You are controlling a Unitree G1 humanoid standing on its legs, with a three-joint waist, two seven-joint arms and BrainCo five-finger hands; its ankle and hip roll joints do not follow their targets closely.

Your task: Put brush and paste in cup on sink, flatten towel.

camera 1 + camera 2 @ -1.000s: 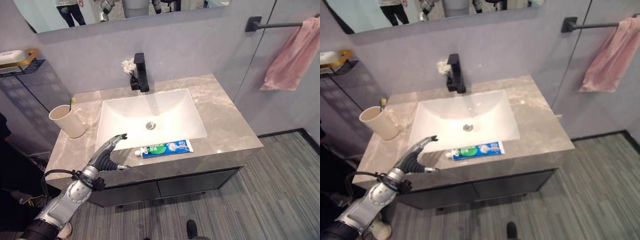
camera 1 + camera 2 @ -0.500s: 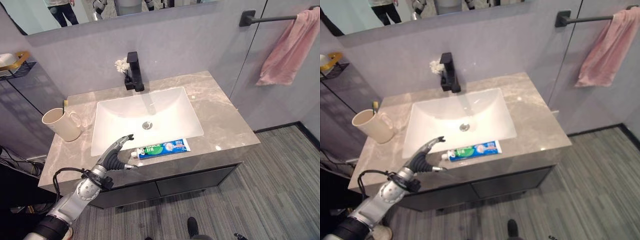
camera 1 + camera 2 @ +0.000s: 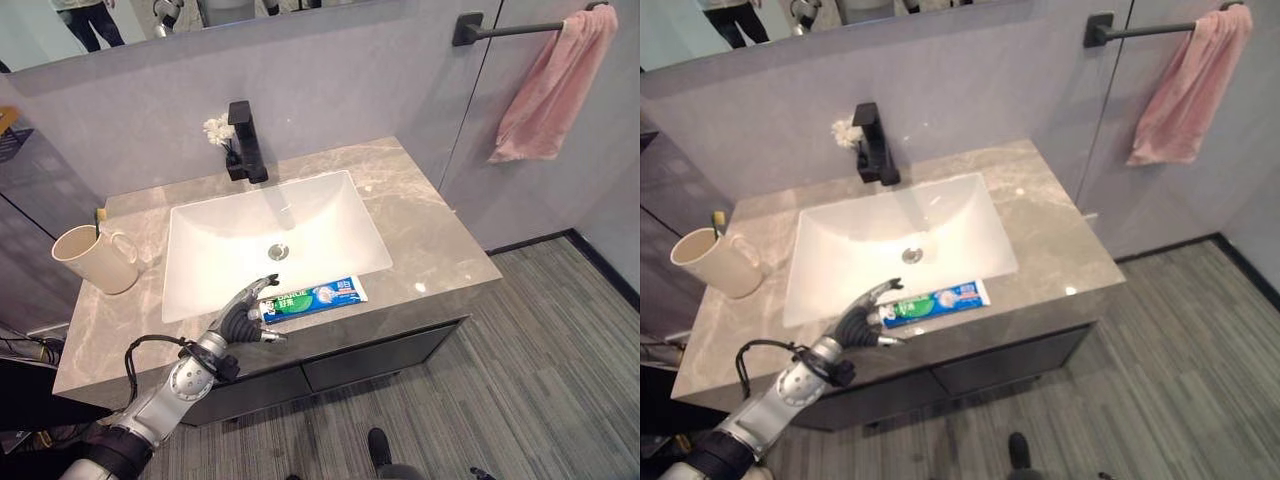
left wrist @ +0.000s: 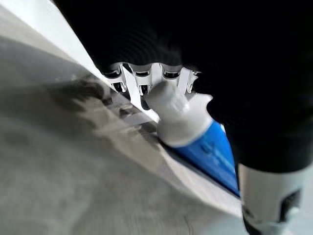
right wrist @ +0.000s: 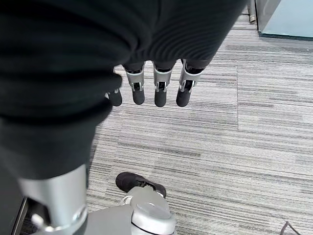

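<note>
A blue and green toothpaste tube (image 3: 315,297) lies on the grey stone counter (image 3: 440,255) in front of the white basin (image 3: 270,235), its white cap (image 4: 178,117) pointing left. My left hand (image 3: 243,318) is at the cap end, open. Its fingers (image 4: 139,83) stretch over the cap and its thumb (image 4: 269,196) stays apart beside the tube. A cream cup (image 3: 95,260) stands at the counter's left end with a toothbrush tip (image 3: 715,218) poking out of it. A pink towel (image 3: 545,85) hangs bunched on the black bar (image 3: 505,28) at upper right. My right hand (image 5: 156,90) hangs open over the striped floor.
A black faucet (image 3: 243,140) with a small white flower (image 3: 215,128) beside it stands behind the basin. The mirror above shows a person's legs (image 3: 90,15). A dark cabinet front (image 3: 370,360) runs under the counter's front edge.
The camera has shifted, so the whole scene sits further left. My left hand has reached right along the counter's front, from beside the basin rim to the tube's cap.
</note>
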